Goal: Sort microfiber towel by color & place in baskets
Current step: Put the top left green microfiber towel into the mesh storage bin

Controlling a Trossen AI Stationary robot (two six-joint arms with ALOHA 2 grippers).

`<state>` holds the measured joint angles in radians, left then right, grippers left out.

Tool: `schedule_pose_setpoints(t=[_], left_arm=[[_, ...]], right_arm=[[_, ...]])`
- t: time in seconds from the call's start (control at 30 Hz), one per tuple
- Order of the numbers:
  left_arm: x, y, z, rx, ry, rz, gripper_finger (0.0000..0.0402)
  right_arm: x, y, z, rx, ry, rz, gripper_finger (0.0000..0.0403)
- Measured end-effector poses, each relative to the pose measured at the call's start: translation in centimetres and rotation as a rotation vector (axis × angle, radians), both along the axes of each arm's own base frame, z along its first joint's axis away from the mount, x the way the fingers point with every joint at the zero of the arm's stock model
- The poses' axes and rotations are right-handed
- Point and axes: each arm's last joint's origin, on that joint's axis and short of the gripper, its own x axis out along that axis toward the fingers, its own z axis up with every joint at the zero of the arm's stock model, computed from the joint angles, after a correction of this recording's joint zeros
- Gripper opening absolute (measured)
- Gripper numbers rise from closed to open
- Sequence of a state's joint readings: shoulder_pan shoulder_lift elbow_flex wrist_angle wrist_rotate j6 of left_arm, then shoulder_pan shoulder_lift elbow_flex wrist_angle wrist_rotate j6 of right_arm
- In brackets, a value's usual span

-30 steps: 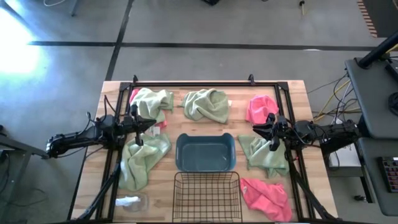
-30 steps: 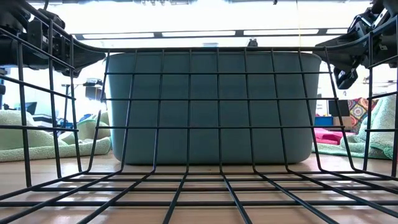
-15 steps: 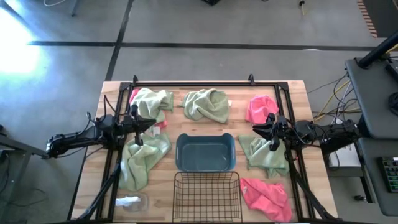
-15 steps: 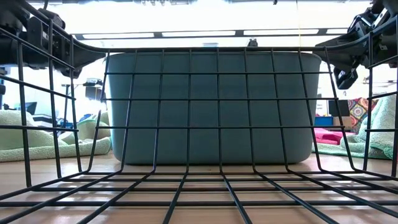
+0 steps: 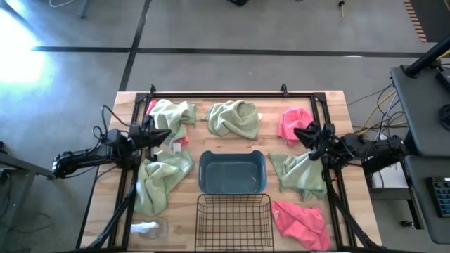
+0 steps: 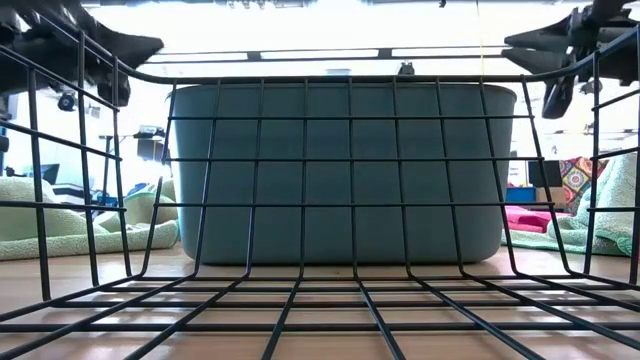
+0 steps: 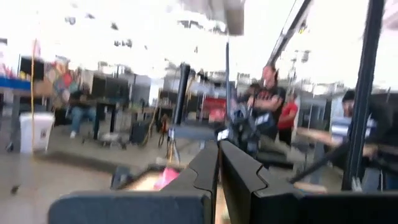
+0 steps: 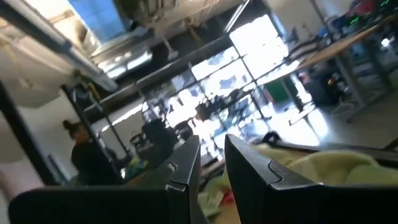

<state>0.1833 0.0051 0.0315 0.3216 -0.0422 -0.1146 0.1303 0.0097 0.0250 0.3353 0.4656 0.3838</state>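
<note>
Hovering above the bench [image 5: 105, 204], both pairs of fingers held nothing. The left fingers [image 7: 217, 163] were pressed together, with barely a seam between them. The right fingers [image 8: 214, 163] stood almost together, a narrow gap showing between them.

Seen from above, the left fingers [image 5: 163, 133] hung between two sage green towels, one just beyond them [image 5: 173, 114] and one just below them [image 5: 160, 179]. The right fingers [image 5: 304, 133] hung near a pink towel [image 5: 294, 122], with a green towel [image 5: 302, 173] just beneath. A third green towel [image 5: 235, 118] lay between the two arms, and a second pink towel [image 5: 301, 219] lay nearer the front on the right.

The blue-grey bin [image 5: 232, 173] sat between the arms and appeared empty, as did the black wire basket [image 5: 234, 223] touching its near side.

The main risk judged from this: fingers lowered while so nearly closed would push a towel flat rather than pinch it. Pink cloth [image 5: 181, 141] peeked from under the green towel beyond the left fingers, so a deep grab there could lift both colours at once. A trailing towel corner could also snag the basket's wire rim.
</note>
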Motion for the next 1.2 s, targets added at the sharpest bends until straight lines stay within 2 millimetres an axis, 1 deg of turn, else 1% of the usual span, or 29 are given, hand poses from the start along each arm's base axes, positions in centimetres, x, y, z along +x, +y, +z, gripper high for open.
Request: schedule_pose_setpoints(t=[0.13,0.3,0.43,0.6,0.67,0.77,0.83,0.9,1.07,1.2], left_arm=[[-0.5,-0.1,1.2,0.022,-0.116,0.001,0.0002],[-0.9,-0.2,2.6,0.022,-0.124,0.0,0.0002],[-1.2,-0.2,4.5,0.007,-0.134,-0.008,0.0002],[-1.3,-0.3,7.0,-0.017,-0.054,-0.016,0.0002],[-1.2,-0.2,8.1,-0.039,0.006,-0.019,0.0002],[-0.8,-0.2,9.6,-0.093,0.112,-0.027,0.0002],[-0.5,-0.1,10.6,-0.117,0.184,-0.027,0.0002],[0.1,0.0,11.3,-0.131,0.254,-0.027,0.0002],[1.6,0.1,12.9,-0.151,0.391,-0.088,0.0002],[2.6,0.1,13.9,-0.194,0.483,-0.15,0.0002]], right_arm=[[-0.1,-0.2,0.1,0.03,-0.016,-0.048,0.0068],[-0.2,-0.4,0.1,0.16,-0.064,-0.087,0.0068],[-0.2,-0.4,0.1,0.182,-0.075,-0.091,0.0068],[-0.3,-0.3,0.5,0.174,-0.099,-0.055,0.0068],[-0.5,-0.3,1.2,0.159,-0.109,-0.029,0.0068],[-1.0,-0.3,2.9,0.117,-0.109,-0.011,0.0068],[-1.5,-0.3,4.1,0.085,-0.043,-0.023,0.0068],[-1.9,-0.4,5.1,0.071,0.065,-0.027,0.0068],[-2.6,-0.5,7.4,0.115,0.324,-0.026,0.0068],[-2.7,-0.4,10.0,0.106,0.458,-0.015,0.0068]])
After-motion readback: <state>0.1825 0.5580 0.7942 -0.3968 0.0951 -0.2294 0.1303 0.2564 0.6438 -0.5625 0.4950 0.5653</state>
